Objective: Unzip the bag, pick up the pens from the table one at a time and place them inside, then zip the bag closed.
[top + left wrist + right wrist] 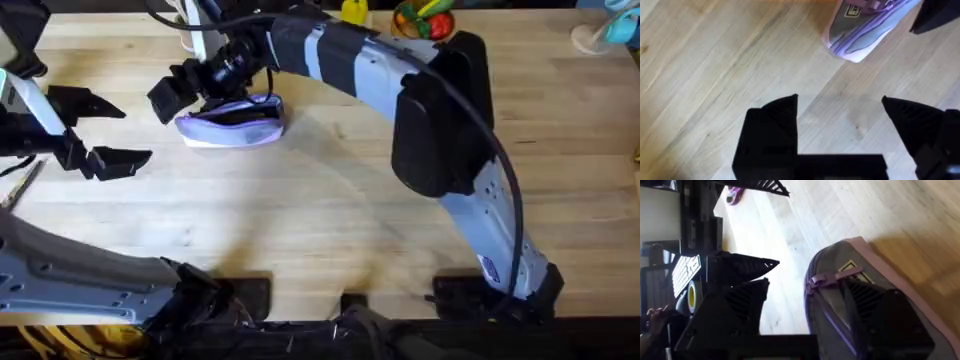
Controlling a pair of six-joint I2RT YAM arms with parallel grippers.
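Note:
The lavender bag [235,122] lies on the wooden table [330,220] at the back left, a dark slit running along its top. My right gripper [188,92] hangs open over the bag's left end. In the right wrist view one finger [885,325] rests on the bag [850,280] beside the purple zip pull [816,281], and the other finger [732,310] stands off its end. My left gripper [108,130] is open and holds nothing, left of the bag [865,25] and well above the tabletop. A thin dark stick, perhaps a pen [20,185], lies at the left edge.
A bowl of coloured fruit [425,20] and a yellow object [353,10] stand at the back edge. A pale blue object [605,30] sits at the back right. The right arm [440,130] spans the table diagonally. Bare wood stretches across the middle and right.

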